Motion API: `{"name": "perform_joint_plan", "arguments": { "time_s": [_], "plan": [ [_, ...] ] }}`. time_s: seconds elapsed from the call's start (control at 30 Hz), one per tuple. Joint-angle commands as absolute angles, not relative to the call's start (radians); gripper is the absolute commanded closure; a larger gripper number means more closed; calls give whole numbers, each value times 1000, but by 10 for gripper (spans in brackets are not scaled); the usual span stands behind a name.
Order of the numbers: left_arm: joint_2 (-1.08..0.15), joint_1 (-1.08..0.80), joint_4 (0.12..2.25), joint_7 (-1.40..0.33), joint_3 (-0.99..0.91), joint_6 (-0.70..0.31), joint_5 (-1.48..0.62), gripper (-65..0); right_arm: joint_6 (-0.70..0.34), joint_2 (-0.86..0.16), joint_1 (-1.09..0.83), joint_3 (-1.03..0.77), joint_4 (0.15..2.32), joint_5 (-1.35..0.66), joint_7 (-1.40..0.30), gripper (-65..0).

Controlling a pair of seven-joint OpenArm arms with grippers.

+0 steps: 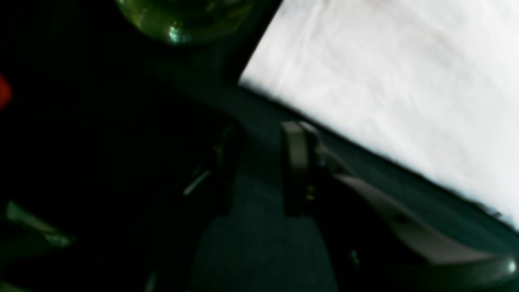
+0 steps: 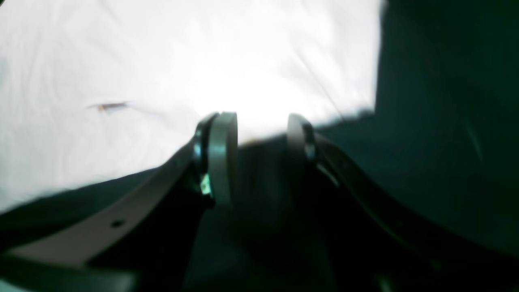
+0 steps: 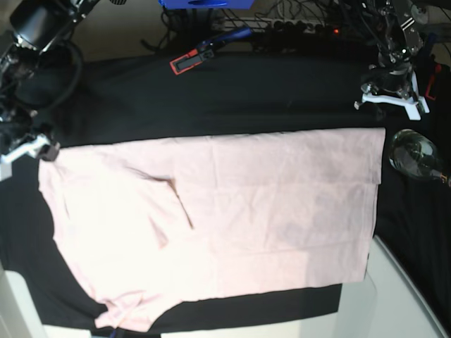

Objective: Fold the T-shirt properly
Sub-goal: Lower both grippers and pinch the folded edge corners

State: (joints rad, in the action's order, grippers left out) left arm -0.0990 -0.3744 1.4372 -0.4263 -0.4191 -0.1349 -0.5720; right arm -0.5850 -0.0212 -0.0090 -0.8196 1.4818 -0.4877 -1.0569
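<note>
Both grippers, left (image 1: 263, 162) and right (image 2: 256, 156), had black frames, pale grey finger pads (image 2: 222, 154), apparently blurred.

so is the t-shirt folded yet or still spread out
Partly folded: the T-shirt lies flat on the black table cloth, one sleeve tucked over its body, and a straight layered edge shows at one end. No gripper holds it.

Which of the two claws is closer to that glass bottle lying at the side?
The left gripper: it hangs just beyond the glass bottle, near the T-shirt corner. The right gripper is across the table, at the shirt's opposite end.

Left end effector (image 1: 263, 162) parted, empty — T-shirt (image 1: 385, 81) edge beyond.
</note>
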Motion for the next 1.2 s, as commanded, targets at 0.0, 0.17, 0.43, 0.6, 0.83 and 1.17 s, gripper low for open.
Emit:
{"name": "perform_joint_plan", "arguments": {
  "time_s": [0.0, 0.17, 0.43, 0.6, 0.83, 1.17],
  "plan": [
    [-107, -387, 1461, -409, -430, -145, -598, -215, -595, -35, -1, -855, 1497, -545, -1058, -206],
    [-102, -395, 1438, -409, -427, -145, -608, -217, -596, -81, -8, -957, 1348, -737, -1132, -207],
    [-102, -389, 1428, -409, -429, -145, -610, -217, -596, -216, 50, -915, 1013, -878, -1121, -209],
    [-102, -358, 1391, -414, -432, -145, -610, -217, -591, -254, 99, -877, 909, -878, -1043, -209],
    [-105, -325, 1299, -410, -432, -145, -610, -217, -591, -318, 142, -843, 691, -878, -961, -209],
    [-107, -325, 1303, -409, -432, -145, -608, -217, -591, -364, 173, -845, 567, -878, -880, -209]
  ]
}}
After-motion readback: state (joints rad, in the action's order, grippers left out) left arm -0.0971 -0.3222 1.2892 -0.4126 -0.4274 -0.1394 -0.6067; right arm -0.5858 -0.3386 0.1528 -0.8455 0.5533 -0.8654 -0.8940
